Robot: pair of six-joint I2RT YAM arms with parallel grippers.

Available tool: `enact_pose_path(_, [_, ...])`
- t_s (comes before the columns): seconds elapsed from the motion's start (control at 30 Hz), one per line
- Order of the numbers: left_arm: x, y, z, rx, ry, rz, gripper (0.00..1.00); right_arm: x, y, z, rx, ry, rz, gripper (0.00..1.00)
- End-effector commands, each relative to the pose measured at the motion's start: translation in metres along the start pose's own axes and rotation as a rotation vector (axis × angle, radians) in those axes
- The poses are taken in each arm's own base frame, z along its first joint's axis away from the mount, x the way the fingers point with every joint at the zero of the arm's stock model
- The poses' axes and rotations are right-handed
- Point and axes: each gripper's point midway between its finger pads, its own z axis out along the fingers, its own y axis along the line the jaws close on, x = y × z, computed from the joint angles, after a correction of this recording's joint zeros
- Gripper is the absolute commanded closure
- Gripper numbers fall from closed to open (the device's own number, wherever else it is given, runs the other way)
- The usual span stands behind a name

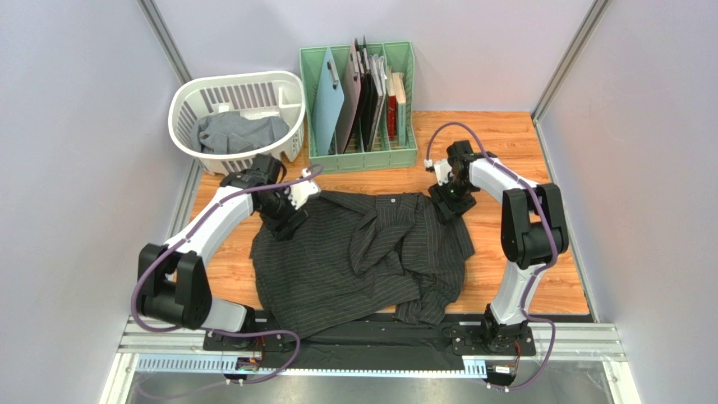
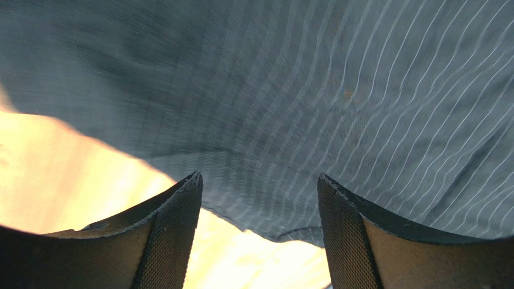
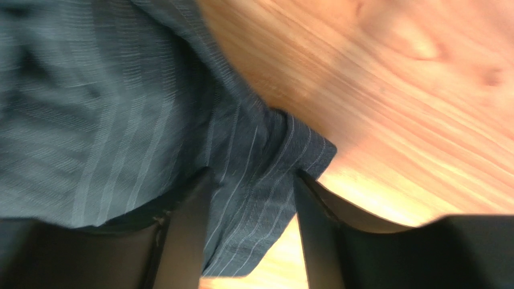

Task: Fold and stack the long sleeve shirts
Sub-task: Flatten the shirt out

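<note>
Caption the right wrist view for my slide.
Right gripper open astride a corner of the dark pinstriped shirt on the wooden table.

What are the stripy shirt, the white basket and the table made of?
Stripy shirt: soft woven cloth, matte; it wrinkles and folds. White basket: probably plastic, smooth, with moulded slots. Table: looks like wood, or a wood-look top; grain lines show.

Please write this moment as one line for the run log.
left gripper: open, at pinstriped shirt edge | right gripper: open, shirt corner between fingers | pinstriped shirt: unfolded on table | grey shirt: in basket
</note>
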Motion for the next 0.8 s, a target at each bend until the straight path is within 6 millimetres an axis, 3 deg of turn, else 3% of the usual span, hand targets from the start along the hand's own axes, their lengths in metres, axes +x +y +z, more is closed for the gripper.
enact_pose_path(0.0, [0.017,0.004,0.025,0.004,0.087,0.048,0.24,0.015,-0.014,0.027,0.062,0.052,0.018,0.59])
enact_pose_path(0.03, [0.014,0.005,0.028,0.007,0.081,0.05,0.24,0.021,-0.018,0.029,0.079,0.071,0.014,0.68])
enact_pose_path(0.07, [0.016,0.005,0.033,0.02,0.092,0.05,0.25,0.033,-0.019,0.033,0.084,0.099,0.018,0.84])
enact_pose_path(0.13, [0.016,0.007,0.042,0.004,0.119,0.084,0.27,0.047,-0.035,0.029,0.125,0.114,0.052,1.0])
enact_pose_path(0.23, [0.024,0.016,0.064,-0.016,0.206,0.127,0.4,0.071,-0.06,0.018,0.146,0.123,0.127,1.0])
enact_pose_path(0.27, [0.032,0.019,0.076,-0.005,0.258,0.124,0.54,0.077,-0.07,0.014,0.155,0.122,0.148,1.0])
enact_pose_path(0.37, [0.037,0.039,0.096,-0.023,0.341,0.152,0.76,0.085,-0.097,-0.001,0.185,0.099,0.215,1.0])
enact_pose_path(0.47, [0.026,0.068,0.105,-0.077,0.371,0.159,0.95,0.076,-0.117,-0.009,0.195,0.069,0.256,1.0])
enact_pose_path(0.5, [0.009,0.083,0.104,-0.116,0.351,0.161,0.98,0.065,-0.125,-0.014,0.207,0.045,0.269,1.0])
enact_pose_path(0.57, [0.006,0.099,0.111,-0.143,0.384,0.161,1.0,0.057,-0.126,-0.013,0.188,0.049,0.287,1.0])
enact_pose_path(0.63, [-0.012,0.112,0.105,-0.169,0.348,0.151,1.0,0.041,-0.126,-0.02,0.148,0.025,0.308,1.0])
enact_pose_path(0.7, [-0.023,0.114,0.087,-0.177,0.304,0.123,1.0,0.037,-0.124,-0.03,0.132,0.017,0.298,0.9])
enact_pose_path(0.73, [-0.042,0.099,0.068,-0.131,0.2,0.129,0.9,0.039,-0.118,-0.036,0.112,0.014,0.271,0.68])
enact_pose_path(0.77, [-0.039,0.076,0.062,-0.057,0.168,0.152,0.81,0.04,-0.116,-0.042,0.109,0.001,0.259,0.56])
